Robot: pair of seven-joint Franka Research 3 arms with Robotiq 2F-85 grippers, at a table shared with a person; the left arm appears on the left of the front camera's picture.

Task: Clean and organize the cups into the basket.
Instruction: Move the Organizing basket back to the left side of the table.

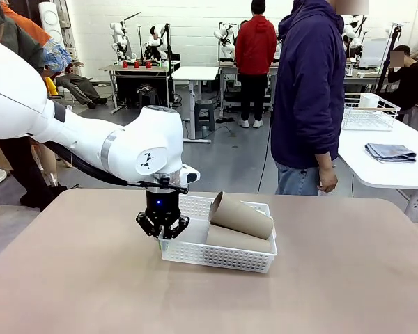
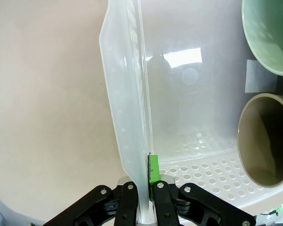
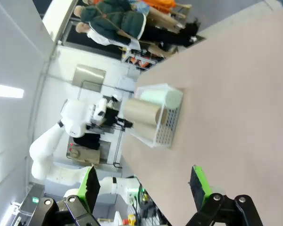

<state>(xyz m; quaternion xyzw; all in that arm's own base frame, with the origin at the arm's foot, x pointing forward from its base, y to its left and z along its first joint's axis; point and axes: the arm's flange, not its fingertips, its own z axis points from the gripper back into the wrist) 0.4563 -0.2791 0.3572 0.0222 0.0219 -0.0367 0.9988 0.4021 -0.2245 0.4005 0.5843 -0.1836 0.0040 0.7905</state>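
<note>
Front view: the left gripper (image 1: 163, 234) pointed straight down at the left short end of the basket (image 1: 223, 256), its fingers pressed together on the rim there. The basket sat near the middle of the table's far edge, with bare tabletop open in front and to the sides. Three cups (image 1: 240, 215) lay on their sides inside, one stacked on another. A person (image 1: 310, 97) stood beyond the far edge. Left wrist view: the green pads (image 2: 153, 169) pinched the basket's thin end wall (image 2: 127, 117); two cup mouths (image 2: 264, 139) lay inside, apart from that wall. Right wrist view: the right gripper (image 3: 144, 186) hung with fingers spread wide, holding nothing, well clear of the basket (image 3: 167, 125) over bare table.
</note>
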